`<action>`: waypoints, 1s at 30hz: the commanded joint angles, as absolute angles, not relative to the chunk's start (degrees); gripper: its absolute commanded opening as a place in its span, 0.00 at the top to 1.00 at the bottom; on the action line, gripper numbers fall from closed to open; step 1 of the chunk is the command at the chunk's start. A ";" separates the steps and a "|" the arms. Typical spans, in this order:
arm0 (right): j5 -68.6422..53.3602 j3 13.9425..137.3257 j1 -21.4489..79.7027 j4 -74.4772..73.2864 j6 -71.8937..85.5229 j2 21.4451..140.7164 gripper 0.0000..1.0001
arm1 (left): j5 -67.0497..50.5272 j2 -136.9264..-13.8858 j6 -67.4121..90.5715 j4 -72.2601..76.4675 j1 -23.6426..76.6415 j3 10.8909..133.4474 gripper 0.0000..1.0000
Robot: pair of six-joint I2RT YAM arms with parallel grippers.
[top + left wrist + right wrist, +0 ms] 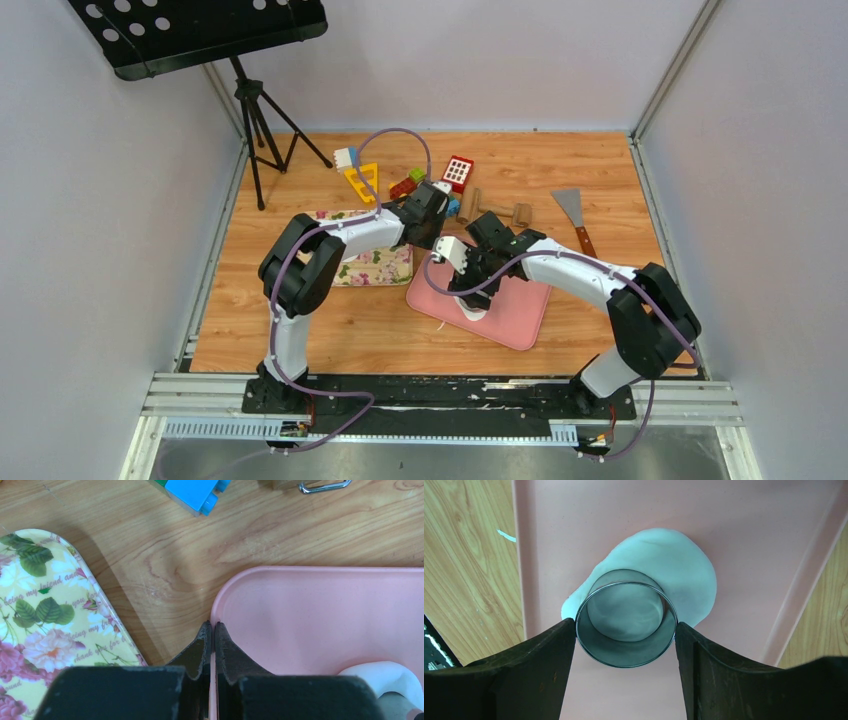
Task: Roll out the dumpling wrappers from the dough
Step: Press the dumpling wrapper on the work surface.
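The dough (674, 565) is a flattened irregular white sheet on the pink tray (574, 520). My right gripper (625, 625) is shut on a small metal ring (625, 652), held upright over the near part of the dough. In the top view the right gripper (468, 290) is over the tray's left part (520, 315). My left gripper (210, 627) is shut on the pink tray's rim (220, 592) at its corner; it shows in the top view (437, 240). A bit of dough (385, 672) shows at the left wrist view's lower right. No cut round wrappers are in view.
A floral tray (375, 268) lies left of the pink tray, also in the left wrist view (45, 615). Toy bricks (458, 172), wooden cylinders (470, 205) and a scraper (572, 205) lie at the back. A tripod stand (255, 120) stands far left.
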State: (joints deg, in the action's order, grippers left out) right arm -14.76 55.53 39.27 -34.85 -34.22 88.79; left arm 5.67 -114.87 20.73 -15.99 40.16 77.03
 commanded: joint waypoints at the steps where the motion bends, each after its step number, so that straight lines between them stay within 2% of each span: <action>1: -14.19 55.20 39.11 -35.19 -32.96 91.12 0.40 | 5.84 -116.50 20.34 -21.01 41.05 76.99 1.00; 14: -22.01 54.73 39.11 -36.37 -34.28 90.61 0.42 | 5.98 -116.33 20.30 -21.09 41.06 77.08 1.00; 21: -21.98 51.93 36.55 -36.39 -36.43 89.93 0.40 | 5.63 -116.37 20.30 -21.09 41.09 77.11 1.00; 25: -21.66 50.86 36.47 -36.51 -37.74 89.11 0.29 | 5.71 -116.19 20.30 -21.09 41.05 77.13 1.00; 30: -21.24 53.96 36.47 -39.36 -40.79 85.33 0.23 | 5.71 -116.22 20.24 -21.09 41.04 77.23 1.00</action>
